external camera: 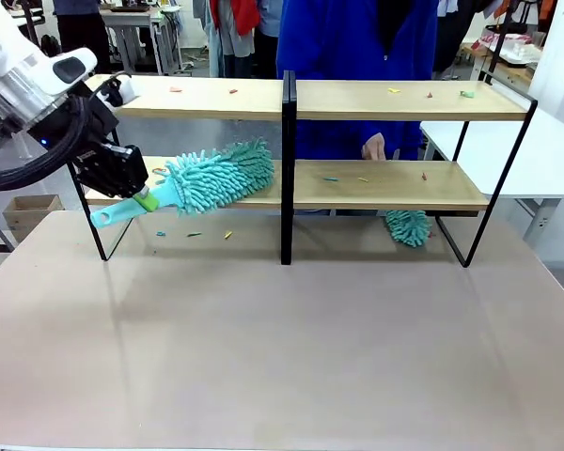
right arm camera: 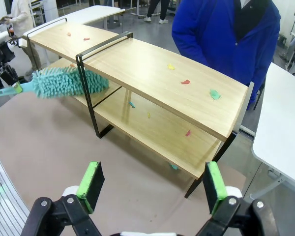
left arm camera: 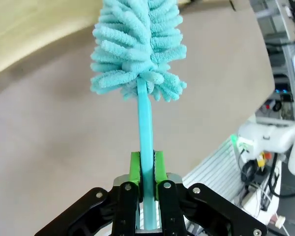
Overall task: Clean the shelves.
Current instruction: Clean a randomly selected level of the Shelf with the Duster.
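left gripper clamps the teal duster handle, frame left.
duster head at the lower board of the shelves; right gripper spread wide.

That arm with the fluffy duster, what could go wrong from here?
The left gripper pinches the duster only by its thin handle, so pressing on the shelves might twist it loose. The fluffy head sits close to the black centre post and could snag there. A person's hand is at the same shelves; a long sweep might meet it.
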`<action>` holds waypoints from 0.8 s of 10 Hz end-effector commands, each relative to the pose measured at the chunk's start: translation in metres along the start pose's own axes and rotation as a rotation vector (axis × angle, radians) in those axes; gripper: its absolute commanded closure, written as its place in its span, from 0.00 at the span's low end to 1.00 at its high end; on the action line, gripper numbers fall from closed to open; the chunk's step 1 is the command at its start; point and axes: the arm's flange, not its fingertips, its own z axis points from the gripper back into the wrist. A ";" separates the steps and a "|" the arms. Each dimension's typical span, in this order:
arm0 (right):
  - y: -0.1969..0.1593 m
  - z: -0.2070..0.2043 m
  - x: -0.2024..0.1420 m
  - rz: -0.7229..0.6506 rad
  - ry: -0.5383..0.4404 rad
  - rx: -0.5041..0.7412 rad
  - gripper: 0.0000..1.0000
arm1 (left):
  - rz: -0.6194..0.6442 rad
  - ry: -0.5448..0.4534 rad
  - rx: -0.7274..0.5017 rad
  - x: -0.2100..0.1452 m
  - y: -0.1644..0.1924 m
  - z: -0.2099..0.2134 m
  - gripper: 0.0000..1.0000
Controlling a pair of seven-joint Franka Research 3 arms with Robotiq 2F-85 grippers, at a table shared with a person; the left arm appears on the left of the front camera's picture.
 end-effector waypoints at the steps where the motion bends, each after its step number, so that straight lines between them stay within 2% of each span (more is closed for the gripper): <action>1: 0.000 0.000 0.000 0.001 0.000 0.000 0.00 | 0.087 -0.071 0.108 -0.010 0.009 0.003 0.88; 2: 0.000 0.000 0.000 0.001 0.000 0.000 0.00 | 0.141 -0.100 0.179 -0.019 0.020 0.008 0.88; 4: 0.000 0.000 0.000 0.001 0.000 0.000 0.00 | 0.224 -0.009 0.325 -0.036 0.036 0.014 0.88; 7: 0.000 0.000 0.000 0.001 0.000 0.000 0.00 | 0.375 -0.086 0.430 -0.051 0.049 0.044 0.88; 8: 0.000 0.000 0.000 0.001 0.000 0.000 0.00 | 0.437 -0.103 0.498 -0.054 0.051 0.051 0.88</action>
